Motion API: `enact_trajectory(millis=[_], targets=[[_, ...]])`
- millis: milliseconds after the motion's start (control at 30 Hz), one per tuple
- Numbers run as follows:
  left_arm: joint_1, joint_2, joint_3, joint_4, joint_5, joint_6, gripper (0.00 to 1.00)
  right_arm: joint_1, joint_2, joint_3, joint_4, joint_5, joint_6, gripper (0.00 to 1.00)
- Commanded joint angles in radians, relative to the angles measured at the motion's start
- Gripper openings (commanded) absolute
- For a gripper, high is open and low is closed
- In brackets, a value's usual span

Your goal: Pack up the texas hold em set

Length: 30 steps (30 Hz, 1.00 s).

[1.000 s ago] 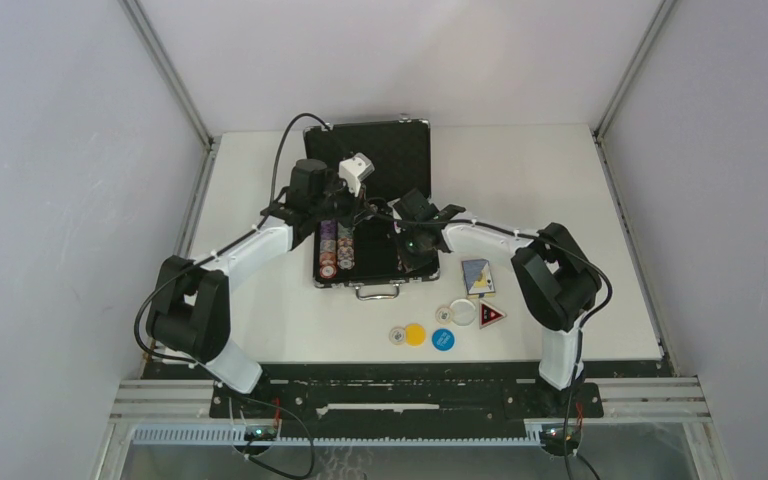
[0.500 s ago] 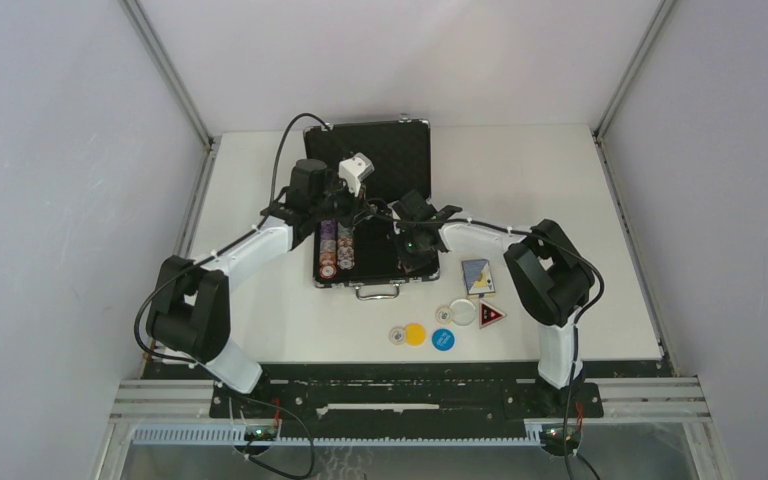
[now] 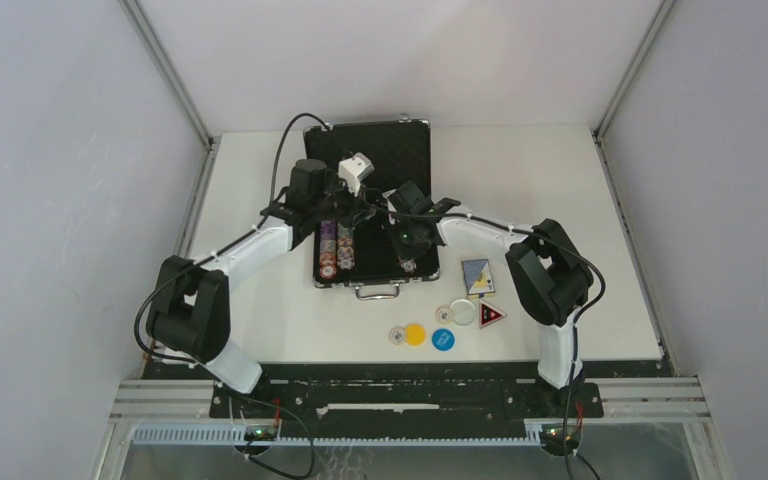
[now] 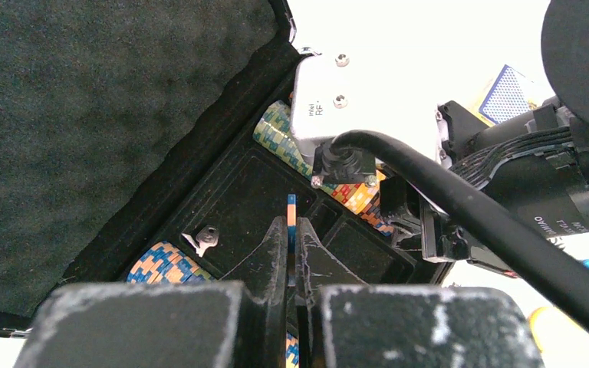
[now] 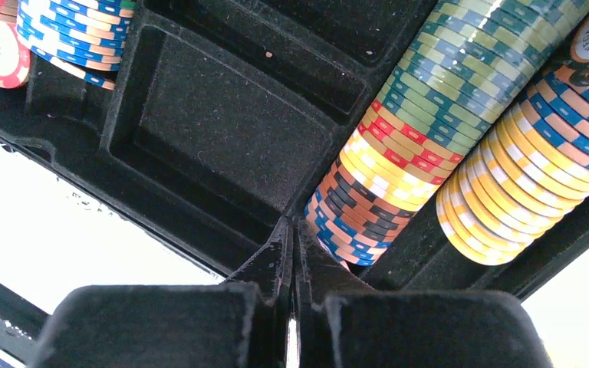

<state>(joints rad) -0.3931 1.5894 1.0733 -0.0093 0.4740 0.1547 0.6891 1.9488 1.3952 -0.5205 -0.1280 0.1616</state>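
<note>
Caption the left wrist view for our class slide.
Left gripper pinches one poker chip edge-on over the open briefcase.

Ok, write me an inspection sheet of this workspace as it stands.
Surface: white table, no spills seen.
Job's things: black briefcase open, chip stacks in its tray. Card deck, triangle token, white button, yellow button and blue button lie outside it on the table.
Clutter: nothing seen.
Grippers: left gripper shut on a single chip, edge-on over the tray. Right gripper shut, empty, by a chip row.
Cables: black cable arcs over the left arm beside the lid.
Surroundings: grey walls, metal frame.
</note>
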Motion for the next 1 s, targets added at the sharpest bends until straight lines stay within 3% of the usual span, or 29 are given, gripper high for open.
enact_trajectory(millis=[0,333,667,800,967], targets=[[0.004,-0.011,0.001,0.027,0.008,-0.013,0.0,0.008,-0.061,0.015,0.046,0.057,-0.013,0.0],[-0.068,-0.032,-0.028,0.012,0.006,0.046,0.0,-0.03,-0.265,-0.141,0.141,0.155,0.068,0.0],[-0.165,-0.016,-0.084,0.041,0.299,0.095,0.0,-0.195,-0.479,-0.33,0.214,0.245,0.15,0.0],[-0.177,0.011,-0.052,-0.059,0.372,0.24,0.0,-0.203,-0.513,-0.37,0.213,0.249,0.152,0.0],[-0.185,0.081,0.019,-0.177,0.315,0.318,0.0,-0.203,-0.525,-0.419,0.223,0.242,0.155,0.0]])
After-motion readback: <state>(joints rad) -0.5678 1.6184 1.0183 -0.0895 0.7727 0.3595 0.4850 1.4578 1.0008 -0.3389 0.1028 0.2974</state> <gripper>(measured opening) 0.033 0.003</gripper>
